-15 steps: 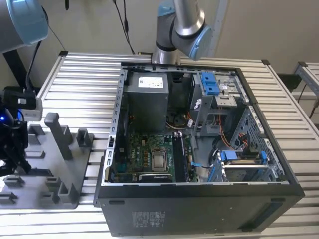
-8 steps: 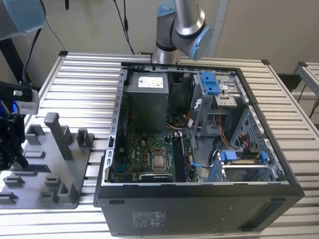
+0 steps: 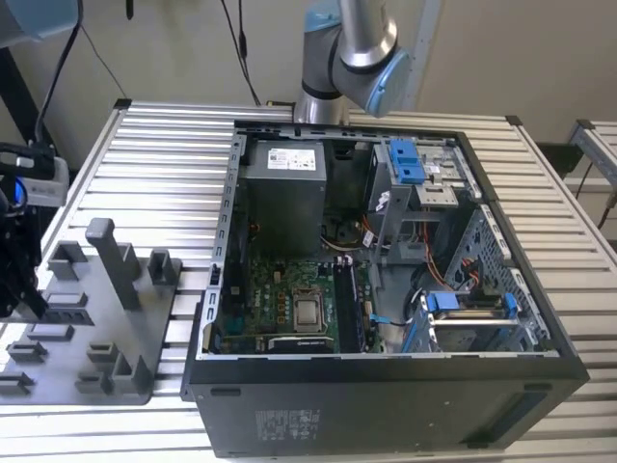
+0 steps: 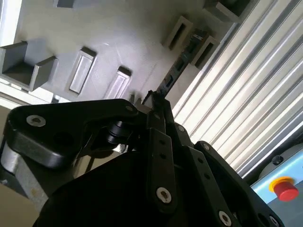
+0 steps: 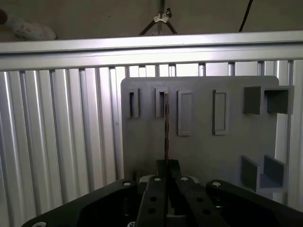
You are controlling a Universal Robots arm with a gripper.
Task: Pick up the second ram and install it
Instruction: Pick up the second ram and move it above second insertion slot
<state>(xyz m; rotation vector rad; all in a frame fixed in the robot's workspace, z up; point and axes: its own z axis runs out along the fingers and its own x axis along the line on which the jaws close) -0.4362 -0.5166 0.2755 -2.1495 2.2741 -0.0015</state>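
The tool (image 5: 166, 166) points low over a grey holder plate (image 5: 142, 142), its black linkages spread wide in both wrist views and its two fingertips drawn close together. They seem to be clamped on the near end of the ram stick (image 5: 165, 132), though the contact itself is partly hidden by the tool's body. The stick runs straight out from the fingertips. In the first wrist view it is seen edge-on as a thin dark line. In the second wrist view its dark flat side (image 4: 177, 71) shows a row of chips. Its far end reaches one of the raised slots (image 5: 161, 101) on the plate. I cannot tell whether it rests in that slot or hangs just clear.

Other slots and square blocks (image 5: 265, 101) stand on the plate beside it. The plate lies on a ribbed metal surface (image 5: 57, 132). A red button (image 4: 285, 189) sits beyond the surface's edge in the second wrist view.

In the exterior view the plate is at the exterior view's left, and an open computer case (image 3: 386, 405) lies beside it on the exterior view's right. Inside are the green main board (image 3: 280, 289), a grey power box (image 3: 284, 193), blue brackets (image 3: 407, 159) and loose cables (image 3: 439, 275). The arm (image 3: 352, 48) rises behind the case at the far edge.
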